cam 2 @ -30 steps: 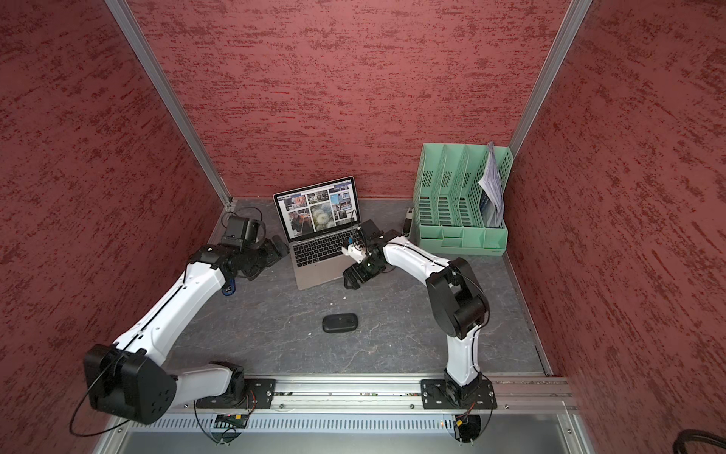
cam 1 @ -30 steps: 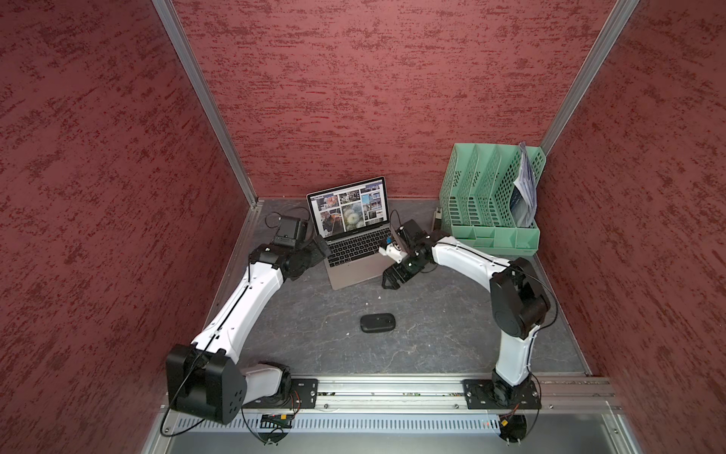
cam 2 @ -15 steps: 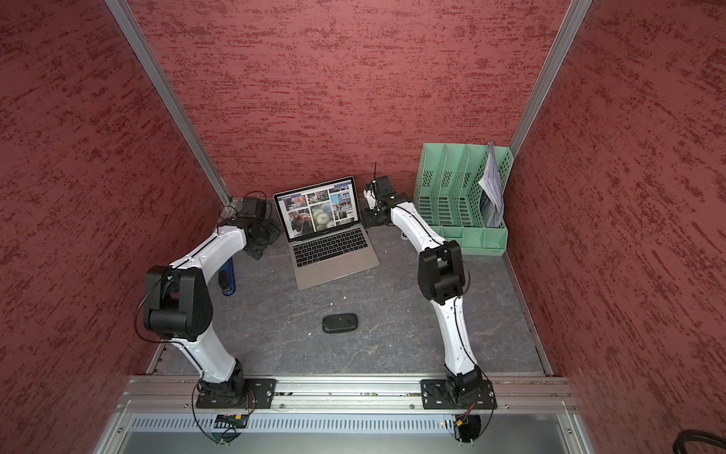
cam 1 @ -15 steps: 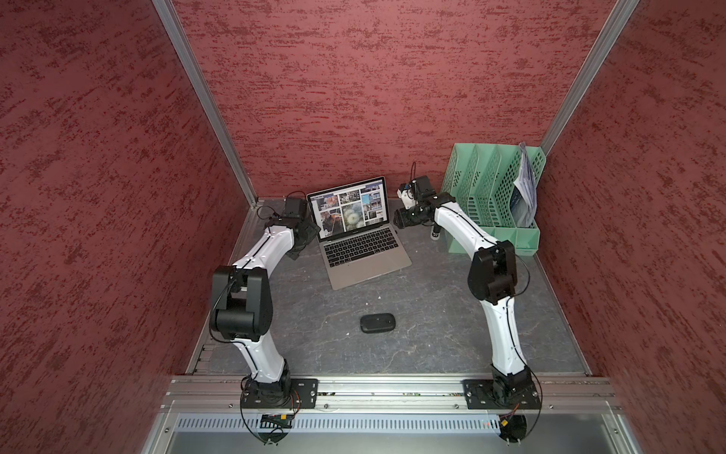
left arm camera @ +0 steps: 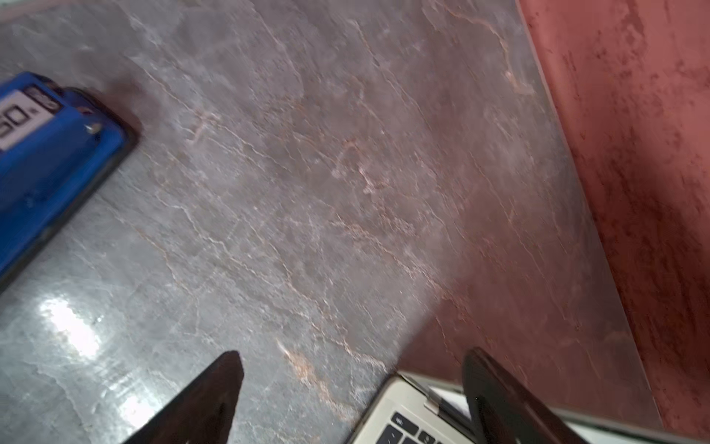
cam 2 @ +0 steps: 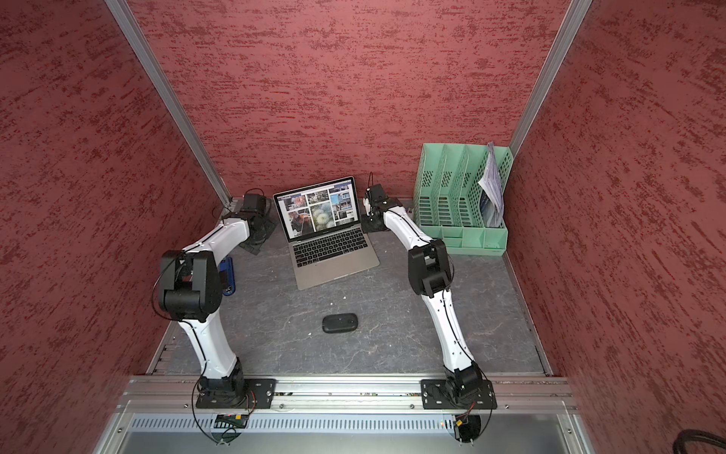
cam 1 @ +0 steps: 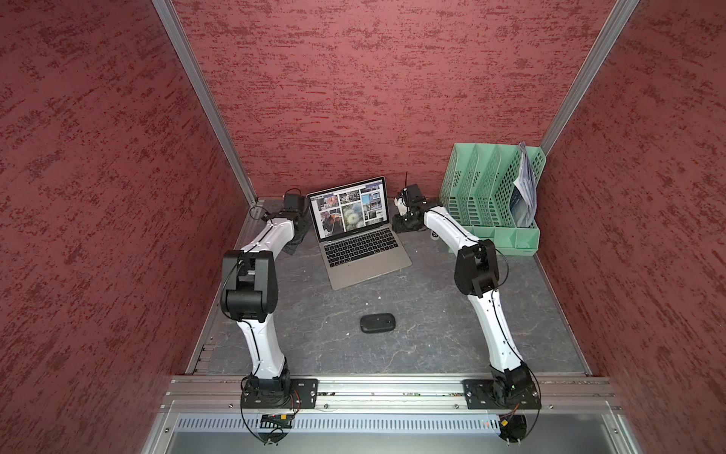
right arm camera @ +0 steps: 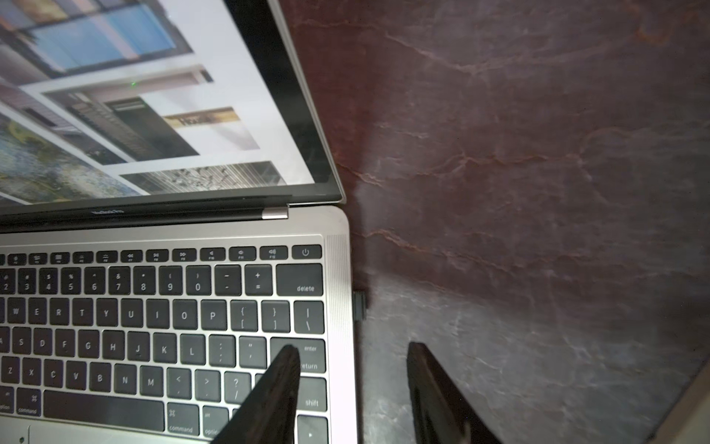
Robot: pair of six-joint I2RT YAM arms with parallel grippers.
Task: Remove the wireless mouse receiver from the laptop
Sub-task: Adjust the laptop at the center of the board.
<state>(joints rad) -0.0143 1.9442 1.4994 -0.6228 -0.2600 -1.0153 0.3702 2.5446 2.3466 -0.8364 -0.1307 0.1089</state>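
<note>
Plainly, the wireless mouse receiver (right arm camera: 359,305) is a tiny dark stub, smaller than any key beside it; we see it sticking out of the side edge of the laptop (right arm camera: 338,269), level with the delete and backslash keys, still plugged in; in both top views it is too small for us to make out. The laptop is slim and silver-grey with black keys, its lid open and its screen showing a grid of photos; it stands toward the back of the grey table (cam 1: 432,314), between the two arms. We find the right tool (right arm camera: 352,346) with its jaws apart and nothing between them; one finger (right arm camera: 282,380) hangs over the enter key, the other over bare table beside the laptop, and the receiver lies just ahead of the gap, untouched. The left tool (left arm camera: 353,351) is spread wide and empty at the laptop's opposite side, one finger over its hinge corner; a blue-and-black gadget (left arm camera: 50,165) lies near it on the table. A flat black mouse (cam 1: 378,323) rests well in front of the laptop; a green file rack (cam 1: 491,204) stands at the back on the right arm's side.
</note>
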